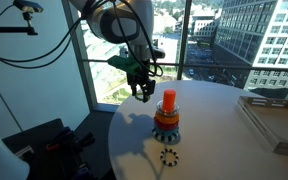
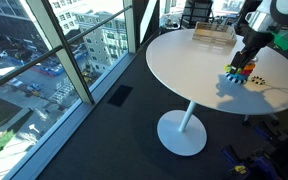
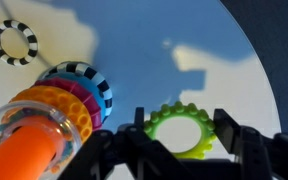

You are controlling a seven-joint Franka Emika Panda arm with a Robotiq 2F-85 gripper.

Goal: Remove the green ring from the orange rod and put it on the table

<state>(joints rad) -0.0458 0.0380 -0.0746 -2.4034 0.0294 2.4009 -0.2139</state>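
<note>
Readable text, brands, numbers: none in any view.
Green ring [image 3: 182,131], beside the orange rod [image 3: 24,150]: bare plastic, no lettering.
Stacked rings [image 3: 79,92] round the orange rod: checks and studs only.
Buildings [image 1: 284,40] far behind the orange rod: any signs too small to tell.

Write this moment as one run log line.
green ring: off orange rod, within gripper | grip: unclear | on table: unclear
</note>
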